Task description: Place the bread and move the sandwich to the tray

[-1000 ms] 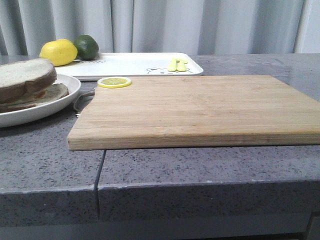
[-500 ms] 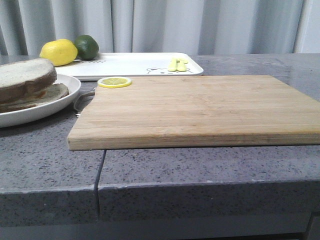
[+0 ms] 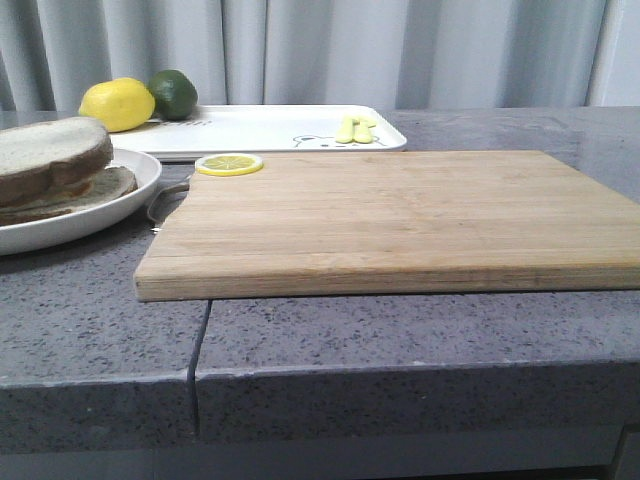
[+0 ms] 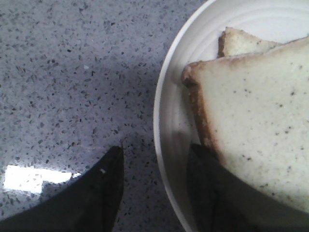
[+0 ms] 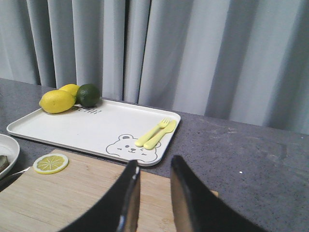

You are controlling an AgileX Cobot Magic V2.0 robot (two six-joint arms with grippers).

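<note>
Brown-crusted white-bread sandwich on its round white plate, at the left of the grey speckled desk. Left gripper, jaws spread, straddles the plate's rim. Right gripper, slightly parted, empty, hovers over the light wooden cutting board; large white bear-printed tray beyond.

the tray bears dark lettering near the lime, too blurred to read.

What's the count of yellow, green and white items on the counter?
Yellow: 5 - two whole lemons, lemon slice, plastic fork, plastic spoon
Green: 1 - round lime
White: 2 - rectangular bear-print tray, round shallow plate
Total: 8
</note>
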